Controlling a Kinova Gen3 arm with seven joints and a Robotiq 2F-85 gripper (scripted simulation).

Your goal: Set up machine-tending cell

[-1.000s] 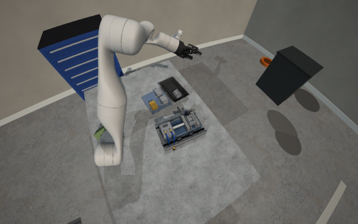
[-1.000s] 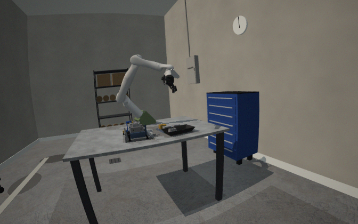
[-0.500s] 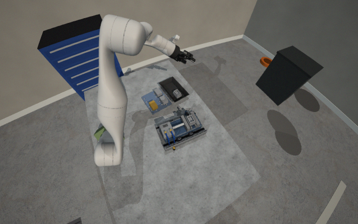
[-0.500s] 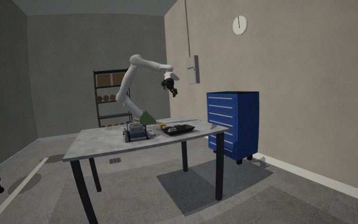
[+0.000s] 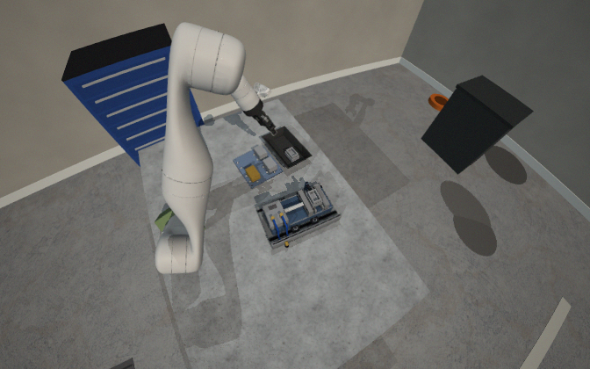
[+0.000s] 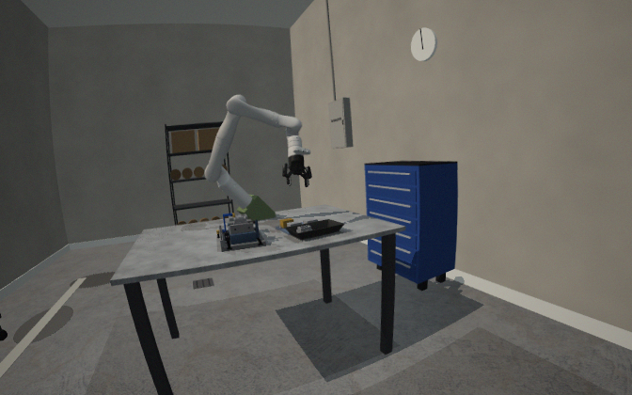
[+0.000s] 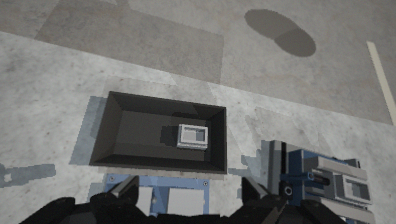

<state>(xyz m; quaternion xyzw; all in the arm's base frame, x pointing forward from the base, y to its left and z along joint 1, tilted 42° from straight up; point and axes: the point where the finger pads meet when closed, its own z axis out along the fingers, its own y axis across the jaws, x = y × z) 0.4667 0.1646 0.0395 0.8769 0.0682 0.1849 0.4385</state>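
We see gripper [image 6: 296,177] high above outfeed tray [image 7: 114,131], fingers spread wide, nothing between them. One finished part [image 7: 193,136] lies flat on tray floor, pocket up. Infeed plate [image 5: 241,163] sits just beside tray, carrying two aluminium blanks [image 5: 259,151] and one brass blank [image 5: 252,172], all flat. Vise [image 5: 295,212] stands near plate, open; another pocketed part [image 5: 314,196] rests on it at end without hoses. We cannot tell whether that part sits level.
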